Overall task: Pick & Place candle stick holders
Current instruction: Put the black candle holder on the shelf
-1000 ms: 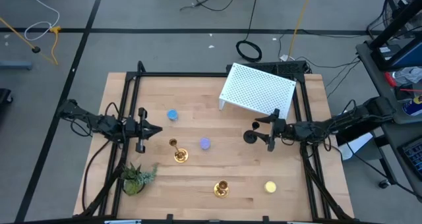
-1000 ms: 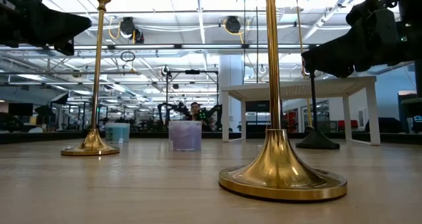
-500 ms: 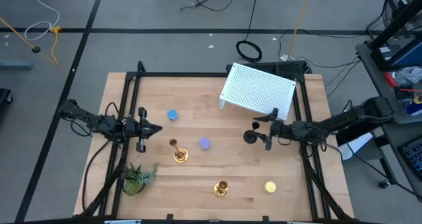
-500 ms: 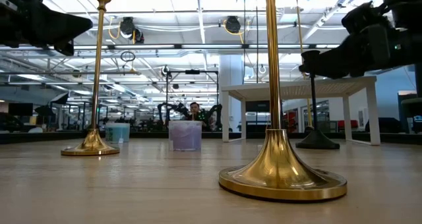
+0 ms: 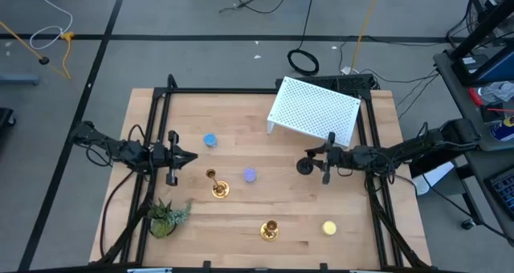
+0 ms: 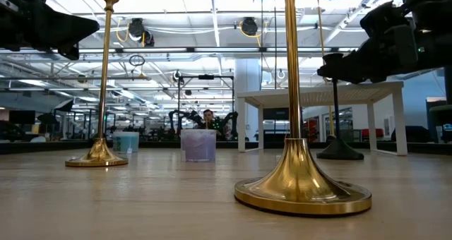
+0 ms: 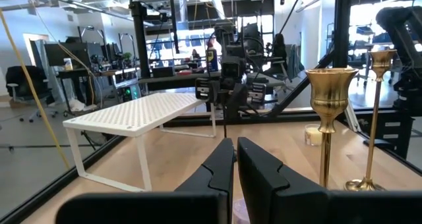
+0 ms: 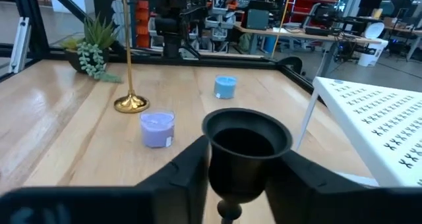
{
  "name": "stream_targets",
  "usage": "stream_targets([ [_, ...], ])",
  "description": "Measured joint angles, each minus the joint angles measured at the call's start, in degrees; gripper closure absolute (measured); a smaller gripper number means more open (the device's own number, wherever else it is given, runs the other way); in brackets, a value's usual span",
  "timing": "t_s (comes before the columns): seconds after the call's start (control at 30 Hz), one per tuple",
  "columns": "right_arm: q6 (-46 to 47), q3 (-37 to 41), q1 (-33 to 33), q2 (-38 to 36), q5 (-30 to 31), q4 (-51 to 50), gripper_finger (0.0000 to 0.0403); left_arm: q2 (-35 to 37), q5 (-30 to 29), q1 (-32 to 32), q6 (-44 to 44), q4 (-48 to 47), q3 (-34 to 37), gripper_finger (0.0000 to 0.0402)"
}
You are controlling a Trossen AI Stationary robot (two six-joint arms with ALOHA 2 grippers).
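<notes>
The black candle stick holder (image 5: pixel 303 166) stands upright on its round base (image 6: pixel 339 152) right of the table's middle. My right gripper (image 8: pixel 245 161) is shut on its cup and reaches in from the table's right side (image 5: pixel 312 161). One brass holder (image 5: pixel 218 188) stands left of centre, and another (image 5: pixel 269 230) stands near the front edge. Low blue (image 5: pixel 210 140), lilac (image 5: pixel 250 175) and yellow (image 5: pixel 328 227) holders rest on the wood. My left gripper (image 5: pixel 191 158) hovers shut at the left, touching nothing. My right gripper pinches the black holder's cup (image 8: pixel 245 140), at the top of its slim stem, between its two fingers (image 8: pixel 192 165), one on each side. The fingers come in level from the table's right side. The holder stands upright with its base on the table.
A white perforated stand (image 5: pixel 313 111) stands at the far right, just behind my right gripper. A small green plant (image 5: pixel 165 217) sits at the near left corner. A black frame (image 5: pixel 161 96) runs along the table's edges. Bare wood lies in the middle.
My right gripper has moved toward the table's left edge, up to the black holder, and its fingers now lie against the cup. The holder stands where it stood.
</notes>
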State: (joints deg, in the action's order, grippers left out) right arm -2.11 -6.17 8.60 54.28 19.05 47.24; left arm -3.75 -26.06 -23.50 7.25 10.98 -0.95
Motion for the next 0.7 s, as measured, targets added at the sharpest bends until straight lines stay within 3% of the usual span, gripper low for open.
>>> stream_targets([
  [0.2,0.2,0.0,0.0,-0.5,0.1,4.7,0.0309,0.0,0.0,0.0,0.0,0.0,0.0,0.0373],
  [0.4,-1.7,-1.1,0.0,-0.5,-4.5,15.2,0.0282,0.0,0.0,0.0,0.0,0.0,0.0,0.0373],
  [0.5,-3.4,-3.3,-0.1,-1.0,-4.3,20.7,0.0292,0.0,0.0,0.0,-0.3,0.0,0.0,0.0373],
  [0.7,-8.5,-12.1,-1.2,-3.5,-9.4,14.9,0.0311,0.0,0.0,0.0,-0.2,0.1,0.0,0.0373],
])
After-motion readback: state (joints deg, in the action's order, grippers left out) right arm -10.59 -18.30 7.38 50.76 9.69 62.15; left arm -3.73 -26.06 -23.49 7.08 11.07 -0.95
